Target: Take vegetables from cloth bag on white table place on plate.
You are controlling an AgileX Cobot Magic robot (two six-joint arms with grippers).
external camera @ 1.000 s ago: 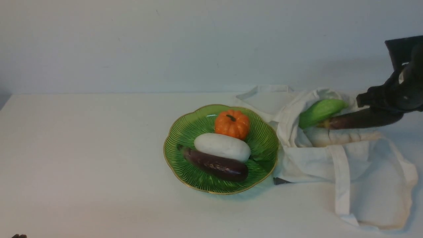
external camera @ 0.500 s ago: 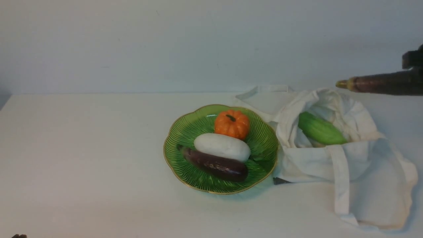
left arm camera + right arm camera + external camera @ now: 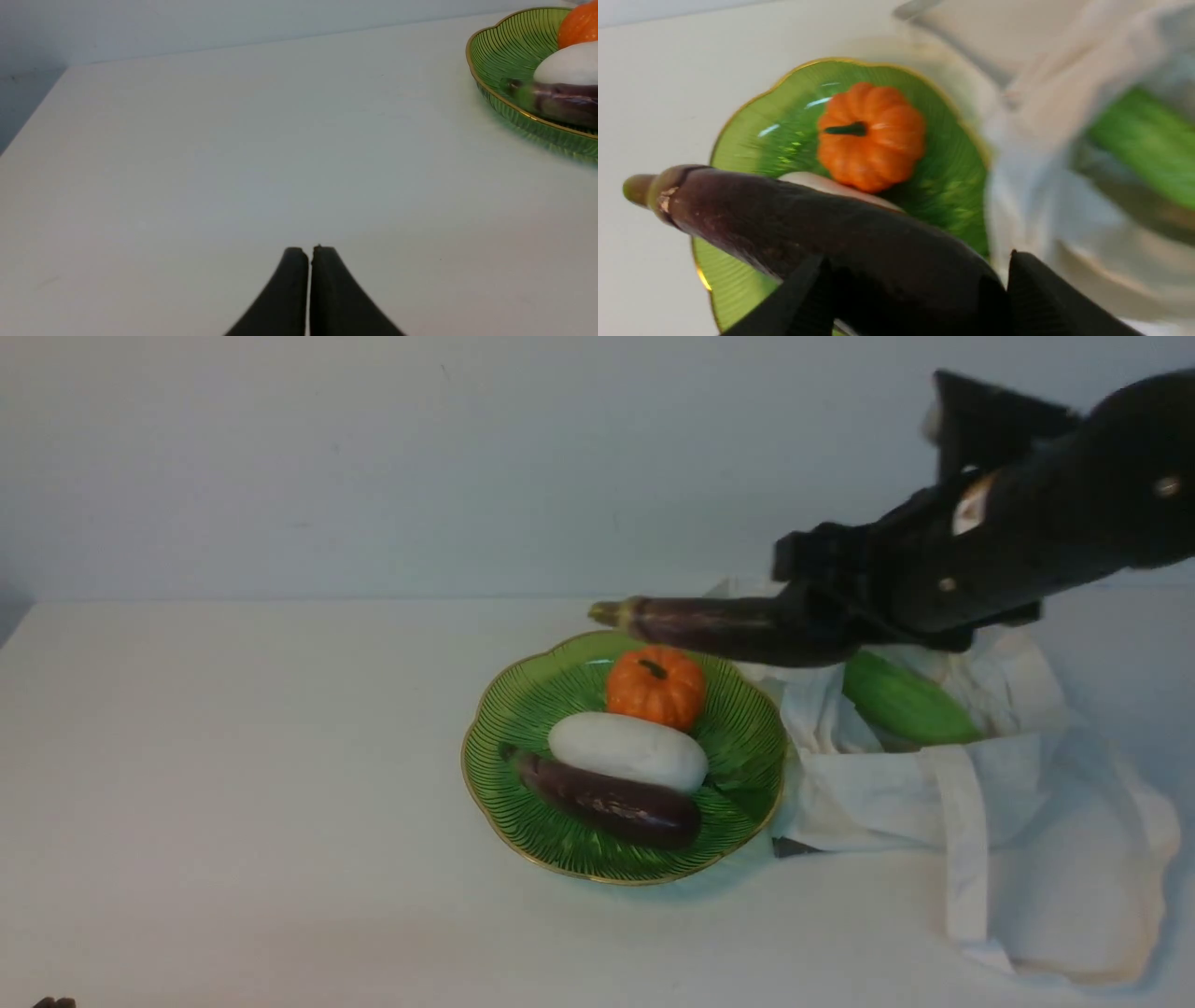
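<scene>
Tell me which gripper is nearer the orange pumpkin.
Right. The right gripper, holding an eggplant, hangs up and right of the pumpkin; the left gripper sits far off to the plate's left, over the table.

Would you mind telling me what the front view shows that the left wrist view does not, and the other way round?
Only the front view: the right gripper closed on a dark purple eggplant, held over the green plate, plus the cloth bag with a green gourd in its mouth. Only the left wrist view: the left gripper, fingers shut and empty, with bare white table ahead. Both: the plate holding the orange pumpkin, the white vegetable and a second eggplant.
</scene>
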